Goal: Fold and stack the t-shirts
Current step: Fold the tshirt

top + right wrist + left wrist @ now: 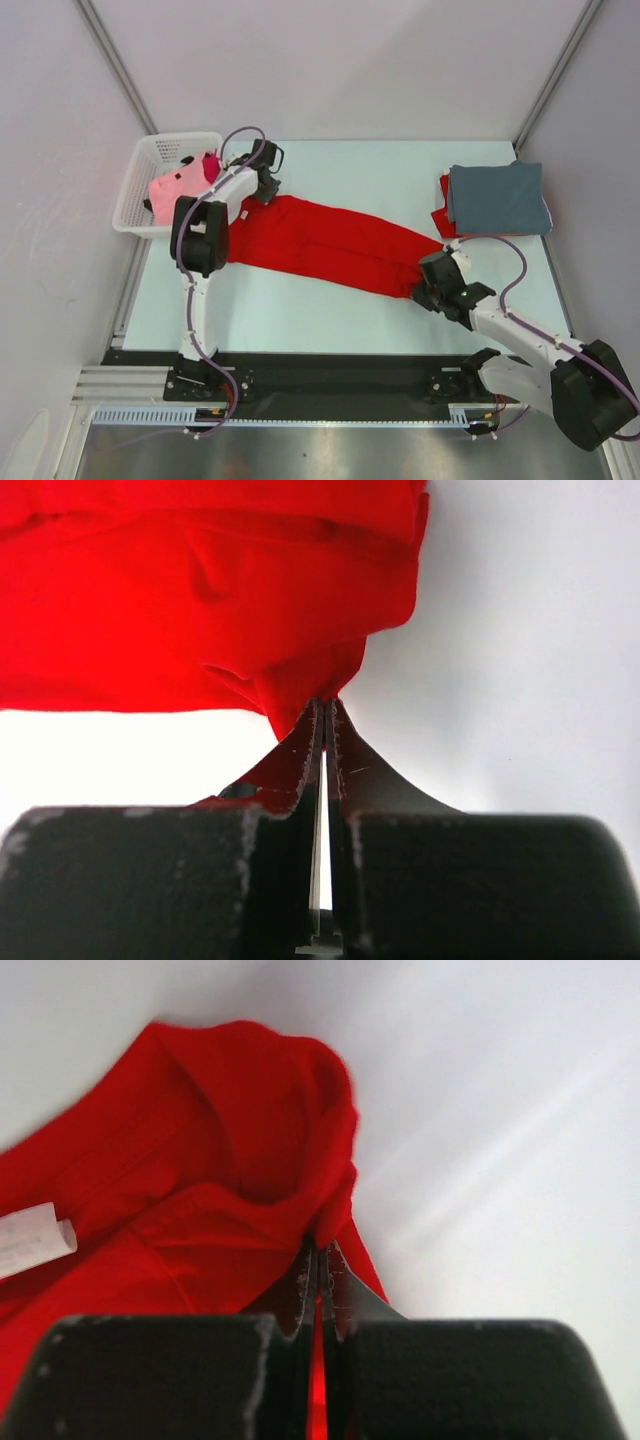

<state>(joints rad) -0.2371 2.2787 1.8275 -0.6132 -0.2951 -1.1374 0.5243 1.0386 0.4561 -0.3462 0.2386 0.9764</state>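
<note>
The red t-shirt [330, 245] lies stretched into a long, loosely bunched band on the table [300, 320]. One end sits just beside the white lattice basket [150, 150], and the band runs slantwise away from it toward the near right.

At the basket end, the left claw [263, 196] is pinched tight on a fold of the cloth. In the left wrist view the left claw [318, 1250] has its fingertips pressed together with only a sliver of red between them. The red t-shirt [200, 1160] rises in a hooded fold above the tips, and a white sewn-in label [30, 1240] shows at the left edge.

At the end farthest from the basket, the right claw [424, 290] likewise grips the cloth. In the right wrist view the right claw [325, 708] is closed down on a gathered point of the red t-shirt [200, 600], which hangs wrinkled above it.

Well apart from the basket, at the opposite far corner of the table, a folded grey-blue t-shirt [498, 198] rests on top of another folded red garment [440, 215], whose edge sticks out on the side facing the basket.

Inside the basket lies a crumpled pink t-shirt [180, 188], with a magenta piece of cloth [211, 163] touching it at the side nearest the left claw.
</note>
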